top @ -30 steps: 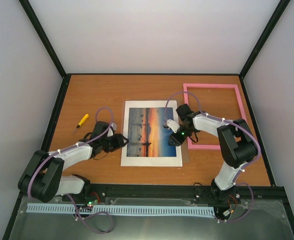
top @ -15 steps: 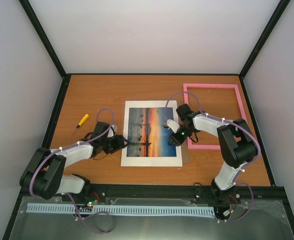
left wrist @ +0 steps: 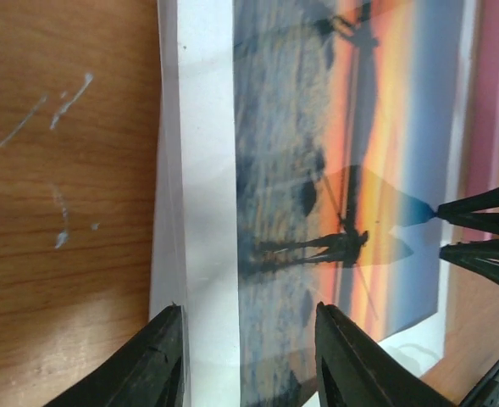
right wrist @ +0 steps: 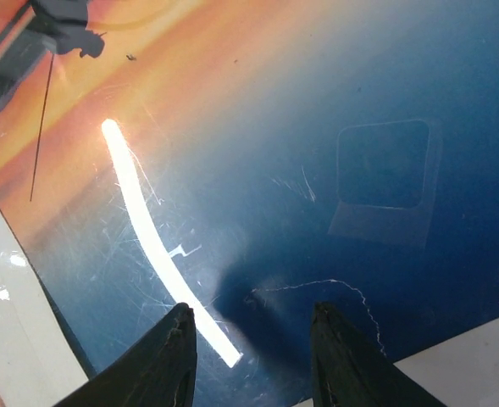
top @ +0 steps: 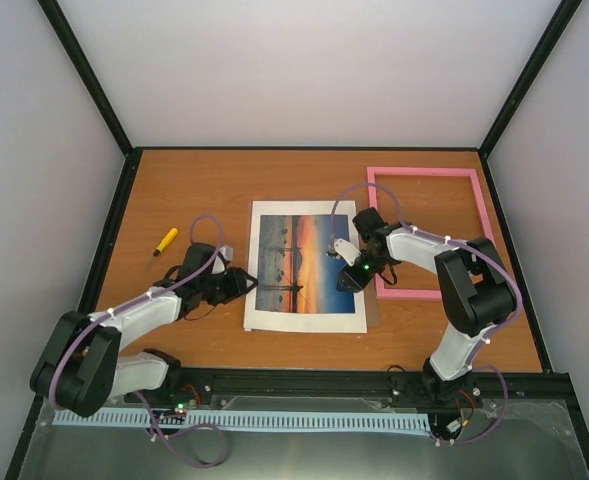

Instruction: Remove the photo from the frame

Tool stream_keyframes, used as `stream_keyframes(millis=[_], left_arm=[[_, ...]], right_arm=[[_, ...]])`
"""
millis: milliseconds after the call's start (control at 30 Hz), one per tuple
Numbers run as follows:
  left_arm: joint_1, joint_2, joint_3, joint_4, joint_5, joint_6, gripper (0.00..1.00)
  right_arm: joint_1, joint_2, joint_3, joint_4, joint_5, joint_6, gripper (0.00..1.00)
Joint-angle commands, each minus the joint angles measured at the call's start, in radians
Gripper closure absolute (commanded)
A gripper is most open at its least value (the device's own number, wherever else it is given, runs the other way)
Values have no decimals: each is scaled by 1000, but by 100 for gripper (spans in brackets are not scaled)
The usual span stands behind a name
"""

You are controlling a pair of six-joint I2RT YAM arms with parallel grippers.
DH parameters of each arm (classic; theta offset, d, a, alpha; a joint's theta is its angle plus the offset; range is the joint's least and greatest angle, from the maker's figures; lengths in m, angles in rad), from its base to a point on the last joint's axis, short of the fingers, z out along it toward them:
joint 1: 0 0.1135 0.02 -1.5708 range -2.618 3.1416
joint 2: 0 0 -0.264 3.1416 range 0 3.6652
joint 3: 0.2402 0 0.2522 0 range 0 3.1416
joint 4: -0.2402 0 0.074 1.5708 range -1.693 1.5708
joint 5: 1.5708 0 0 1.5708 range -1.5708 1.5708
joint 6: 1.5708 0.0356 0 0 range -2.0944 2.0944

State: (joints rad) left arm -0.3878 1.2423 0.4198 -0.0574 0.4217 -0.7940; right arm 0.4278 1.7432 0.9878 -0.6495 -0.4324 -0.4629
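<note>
Sunset photo (top: 299, 262) lies flat mid-surface, bordered by a white mat (top: 304, 320). The pink frame (top: 424, 172) lies separately on the wooden surface (top: 194, 190), at the photo's 3 o'clock. Left gripper (left wrist: 247, 314), jaws partly apart, straddles the mat's 9 o'clock edge. Right gripper (right wrist: 249, 309), jaws apart and gripping nothing, is over the photo's blue 3 o'clock side.

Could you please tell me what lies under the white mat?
The sunset photo shows through the opening in the white mat; a brown backing board peeks out at its right edge. Anything under its border is hidden.
</note>
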Motion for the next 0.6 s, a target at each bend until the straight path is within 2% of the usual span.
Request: stream_keyframes(millis=[0, 300, 567], left_arm=[[-5, -61, 5, 29, 25, -28, 58], [-5, -41, -5, 93, 87, -41, 65], [-5, 20, -5, 112, 102, -48, 66]], right_arm=[[5, 52, -22, -35, 63, 3, 64], [6, 55, -20, -36, 65, 3, 64], [6, 56, -22, -37, 67, 3, 64]])
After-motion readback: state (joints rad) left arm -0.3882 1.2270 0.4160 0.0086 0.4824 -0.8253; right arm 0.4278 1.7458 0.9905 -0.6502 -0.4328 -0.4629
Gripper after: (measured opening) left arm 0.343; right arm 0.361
